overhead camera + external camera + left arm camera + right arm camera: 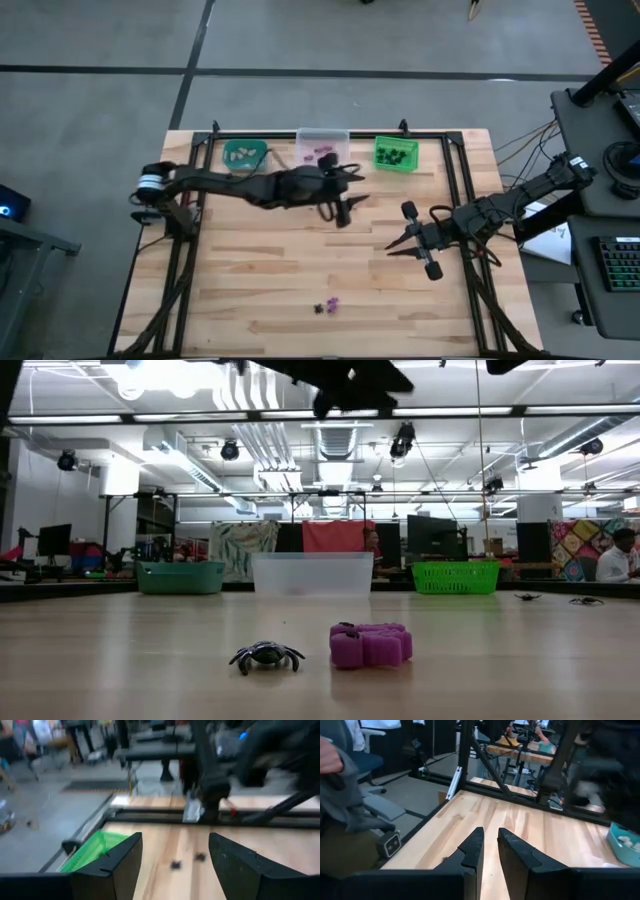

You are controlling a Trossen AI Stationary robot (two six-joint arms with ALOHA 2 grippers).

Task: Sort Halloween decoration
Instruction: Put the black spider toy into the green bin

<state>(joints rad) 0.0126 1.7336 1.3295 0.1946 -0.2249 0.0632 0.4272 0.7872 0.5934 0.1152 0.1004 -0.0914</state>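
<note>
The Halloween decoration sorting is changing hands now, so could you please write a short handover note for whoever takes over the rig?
Left gripper: open and empty, in front of the clear bin.
Right gripper: nearly closed, nothing between its fingers, waiting over the table's right side.
Done: pale pieces lie in the teal bin, purple ones in the clear bin, black ones in the green bin.
Left: a purple trinket and a black spider sit side by side near the front edge. Two more small black pieces lie farther back on the right.
</note>
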